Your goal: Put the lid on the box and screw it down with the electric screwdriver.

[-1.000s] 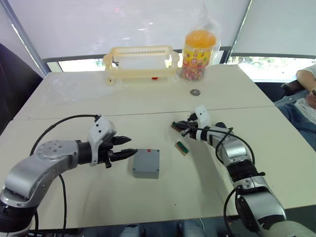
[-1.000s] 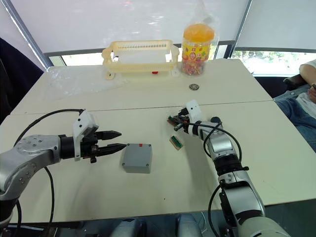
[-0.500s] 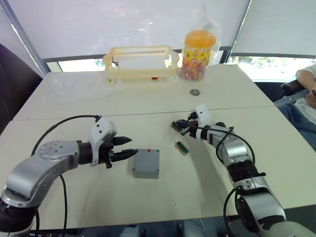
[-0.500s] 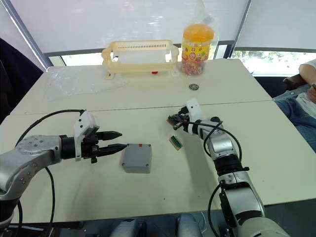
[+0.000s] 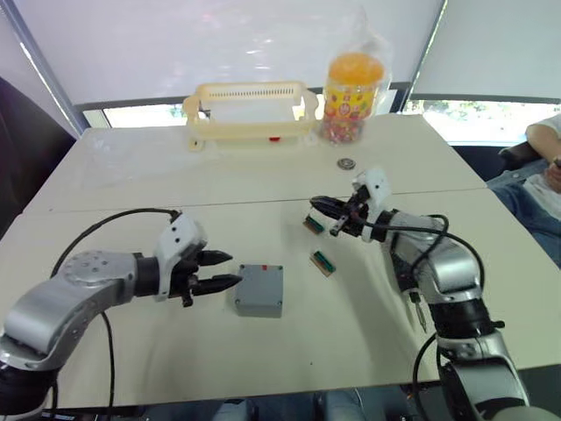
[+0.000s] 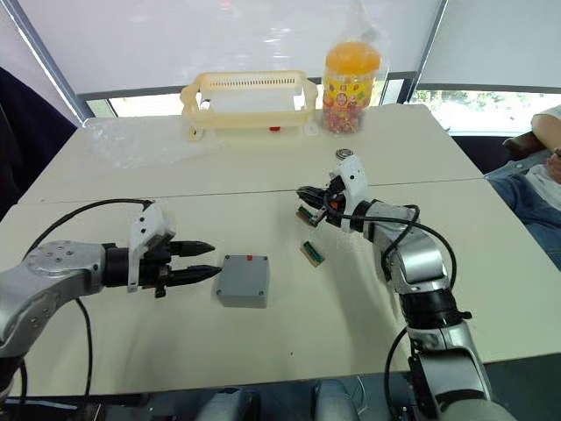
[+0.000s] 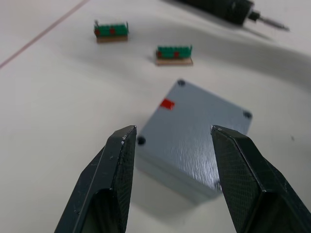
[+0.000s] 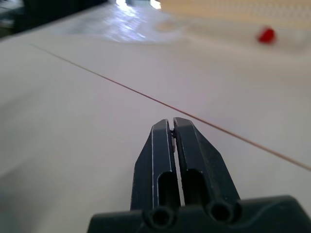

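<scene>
The grey box (image 5: 259, 289) sits on the table near the front middle. Its top face (image 7: 194, 138) is flat and closed, with a dark hole at each corner and a small red mark; I cannot tell whether this face is the lid. My left gripper (image 5: 230, 268) is open just left of the box, its fingertips (image 7: 127, 133) short of the near edge. Raised above the table behind the box, my right gripper (image 5: 316, 203) is shut on something small and thin, likely a screw. The black electric screwdriver (image 7: 233, 6) lies under my right forearm, its thin bit (image 5: 418, 314) pointing at the front edge.
Two small green connector pieces (image 5: 313, 224) (image 5: 324, 261) lie between the box and my right gripper. At the back stand a yellow basket (image 5: 250, 90) and a candy jar (image 5: 352, 88), with a small round metal piece (image 5: 347, 163) in front. A person (image 5: 543, 175) sits at the right edge.
My right arm has lifted off the table and its shut gripper now hangs higher and farther back. The left gripper has edged a little away from the box.
</scene>
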Robot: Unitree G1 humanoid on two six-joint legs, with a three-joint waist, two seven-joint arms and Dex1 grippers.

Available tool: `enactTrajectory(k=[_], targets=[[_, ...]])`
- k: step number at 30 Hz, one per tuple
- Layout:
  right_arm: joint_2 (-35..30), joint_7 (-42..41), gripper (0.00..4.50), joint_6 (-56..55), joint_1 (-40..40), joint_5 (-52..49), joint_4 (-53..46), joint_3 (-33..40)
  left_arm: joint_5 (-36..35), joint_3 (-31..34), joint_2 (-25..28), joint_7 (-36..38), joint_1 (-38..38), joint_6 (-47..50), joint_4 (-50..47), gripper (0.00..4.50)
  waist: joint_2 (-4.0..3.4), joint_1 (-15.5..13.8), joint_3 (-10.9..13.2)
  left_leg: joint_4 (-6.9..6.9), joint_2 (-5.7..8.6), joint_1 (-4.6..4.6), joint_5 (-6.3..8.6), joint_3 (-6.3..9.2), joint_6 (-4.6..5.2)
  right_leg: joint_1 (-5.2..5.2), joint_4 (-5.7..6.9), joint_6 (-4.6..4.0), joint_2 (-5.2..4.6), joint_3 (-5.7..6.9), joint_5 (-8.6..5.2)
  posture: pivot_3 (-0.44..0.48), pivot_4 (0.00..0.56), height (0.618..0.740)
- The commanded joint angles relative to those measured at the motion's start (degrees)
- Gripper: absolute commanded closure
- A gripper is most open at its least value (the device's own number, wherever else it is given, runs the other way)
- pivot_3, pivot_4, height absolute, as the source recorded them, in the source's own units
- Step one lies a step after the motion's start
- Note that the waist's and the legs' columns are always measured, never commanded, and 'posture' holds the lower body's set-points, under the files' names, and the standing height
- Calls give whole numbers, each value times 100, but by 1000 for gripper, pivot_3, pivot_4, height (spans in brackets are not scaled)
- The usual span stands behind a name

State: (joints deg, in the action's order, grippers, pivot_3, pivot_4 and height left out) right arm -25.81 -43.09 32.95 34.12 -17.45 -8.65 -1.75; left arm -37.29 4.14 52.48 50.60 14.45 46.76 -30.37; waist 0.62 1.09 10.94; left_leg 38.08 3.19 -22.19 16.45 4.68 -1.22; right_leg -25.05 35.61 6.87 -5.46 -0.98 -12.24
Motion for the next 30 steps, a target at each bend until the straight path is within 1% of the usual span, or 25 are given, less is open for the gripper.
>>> enactTrajectory(k=[1,3,6,13,30], targets=[[-214,-284,4458,482,-445,-436,-1269,-327,39,186,268,257,-155,-185,-185,2030,0,-8,0,0,-1,1,1,1,1,1,-1,0,0,1,0,0,150,740],[-210,-227,4458,658,-680,-544,-1603,-457,-5,283,366,333,-218,-191,-200,2030,1,-16,0,-1,-2,1,1,1,2,2,-1,-1,0,2,-1,0,150,740],[-112,-87,4458,738,-878,-581,-1754,-596,-33,352,450,388,-262,-196,-212,2030,1,-19,0,0,-2,1,1,0,3,3,-1,-1,-1,1,-1,0,150,740],[24,36,4458,500,-1000,-378,-1512,-919,-12,366,389,269,-288,-155,-246,2030,1,-26,0,2,-1,1,1,1,2,5,-1,-1,-1,2,-1,0,150,740],[22,-6,4458,210,-1009,-155,-1159,-1133,-36,325,286,112,-281,-140,-280,2030,1,-25,0,1,0,1,1,1,2,5,-1,-1,-1,2,0,0,150,740]])
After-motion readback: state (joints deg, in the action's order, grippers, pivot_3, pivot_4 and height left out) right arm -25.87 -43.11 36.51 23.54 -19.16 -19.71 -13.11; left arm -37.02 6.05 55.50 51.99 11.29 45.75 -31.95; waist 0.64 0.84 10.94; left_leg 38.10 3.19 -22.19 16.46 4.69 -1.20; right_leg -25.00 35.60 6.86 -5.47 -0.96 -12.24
